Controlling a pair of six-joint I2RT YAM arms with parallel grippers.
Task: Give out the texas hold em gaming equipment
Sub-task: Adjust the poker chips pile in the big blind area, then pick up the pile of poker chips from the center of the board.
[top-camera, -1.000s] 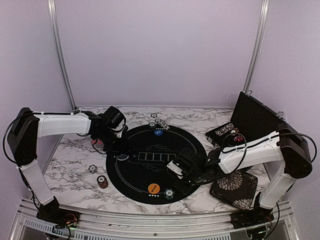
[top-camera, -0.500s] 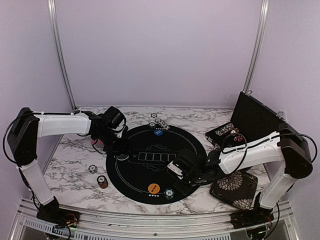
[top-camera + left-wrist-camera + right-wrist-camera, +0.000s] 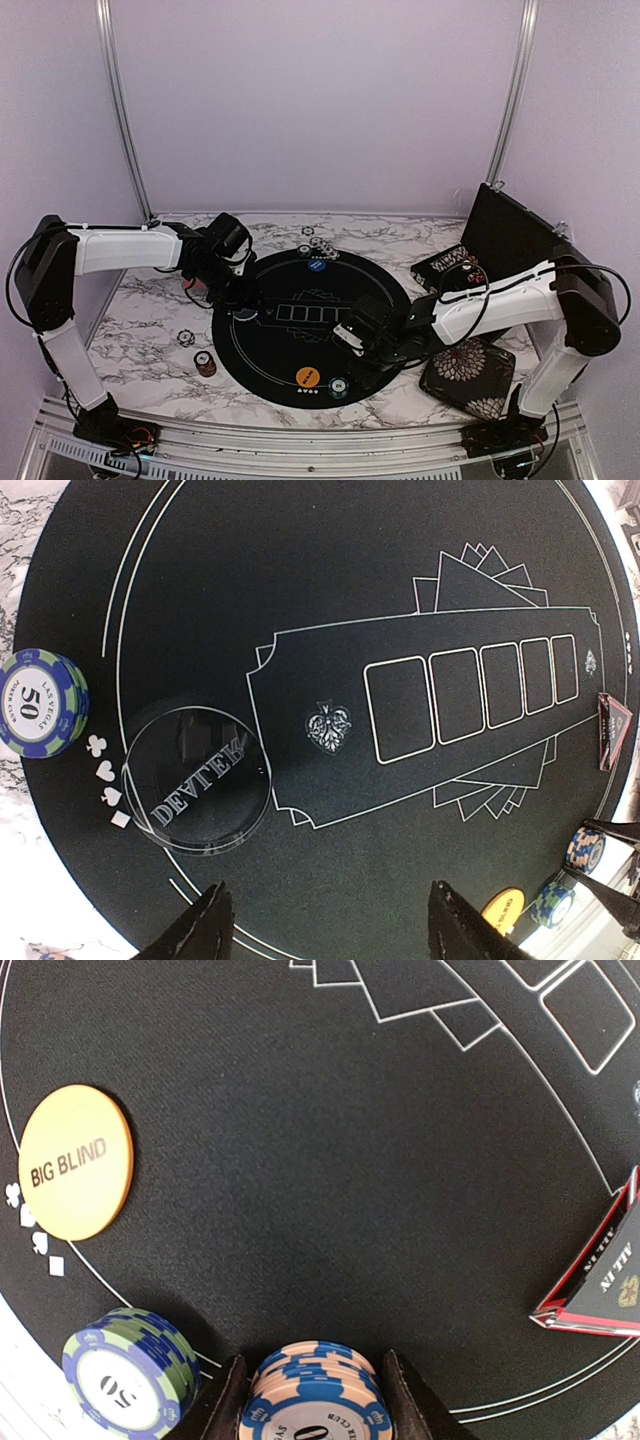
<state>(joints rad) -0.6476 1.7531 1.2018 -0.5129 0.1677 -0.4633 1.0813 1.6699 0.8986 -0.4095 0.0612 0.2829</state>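
1. Left claw point(image 3: 328, 895): I am reading it as released, fingers apart with nothing between them. It is hovering over the rim of the round black felt mat point(image 3: 330, 600). I am judging that it is idling beside the seat it serves.
2. Clear round acrylic dealer disc point(image 3: 195, 780): it is lying flat just inside the mat's printed ring, beside the white suit marks, and so tagging that seat. It is smooth and see-through, with frosted lettering.
3. Green-and-blue striped chip stack point(image 3: 40, 702): it is sitting at the very rim, near the dealer disc. The chips are hard moulded rounds with banded edges.
4. Right claw point(image 3: 314, 1360): it is bracketing a pink-and-blue striped chip stack point(image 3: 312, 1400), one finger close on each side. I cannot tell whether it is pressing or merely flanking. The stack is standing near the mat's rim.
5. Second green-and-blue chip stack point(image 3: 130, 1375): it is standing just beside the pink one, not touching it.
6. Orange round matte disc lettered BIG BLIND point(image 3: 77, 1162): it is lying flat by the suit marks. I am judging that both stacks are forming this seat's share.
7. Black triangle with red edges, lettered ALL IN point(image 3: 600, 1280): it is resting on the felt, well apart from the chips. It is glossy and stiff.
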